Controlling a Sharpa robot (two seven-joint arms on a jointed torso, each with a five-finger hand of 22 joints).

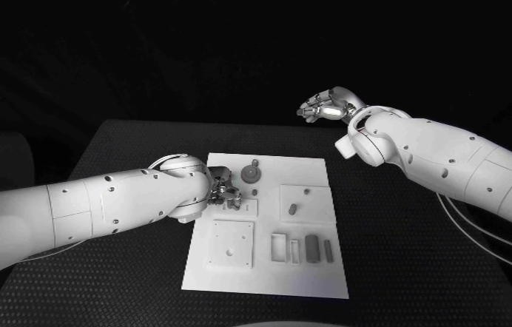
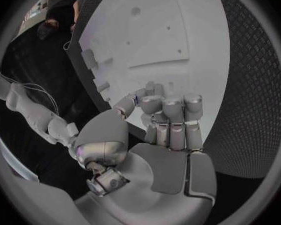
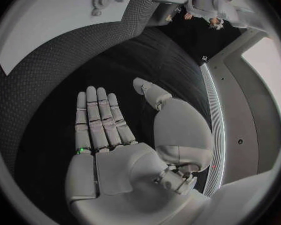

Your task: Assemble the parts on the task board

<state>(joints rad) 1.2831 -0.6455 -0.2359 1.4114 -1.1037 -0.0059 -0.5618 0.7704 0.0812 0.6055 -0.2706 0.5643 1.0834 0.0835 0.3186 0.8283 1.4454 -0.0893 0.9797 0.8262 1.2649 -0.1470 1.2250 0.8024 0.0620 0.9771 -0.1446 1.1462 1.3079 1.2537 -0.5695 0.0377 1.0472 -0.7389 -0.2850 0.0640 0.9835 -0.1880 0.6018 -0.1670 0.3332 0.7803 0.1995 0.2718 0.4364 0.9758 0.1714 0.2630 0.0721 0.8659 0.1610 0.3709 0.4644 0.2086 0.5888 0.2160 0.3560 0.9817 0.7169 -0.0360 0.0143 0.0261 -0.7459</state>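
The task board point(image 1: 309, 275), a white rectangular plate, lies in the middle of the black bench point(image 1: 416, 268) with its long axis running away from the robot. On its far half a round gear-like part point(image 1: 251, 172) sits near the far left corner, and a small oblong part point(image 1: 292, 209) rests on a raised flat plate to its right, lying roughly along the board's length. Nearer the robot are a square plate with a hole point(image 1: 231, 243) and a row of narrow slots, both empty, with two dark bars lying lengthwise beside them.

The left robot hand point(image 1: 223, 187) hangs over the board's left edge, just beside the gear-like part. In the left wrist view its fingers point(image 2: 172, 116) are curled in toward the palm; whether they pinch anything I cannot tell.

The right robot hand point(image 1: 322, 109) is raised beyond the far right corner of the board, well apart from it. In the right wrist view its fingers point(image 3: 97, 116) are stretched flat and apart past the bench's far edge, holding nothing.
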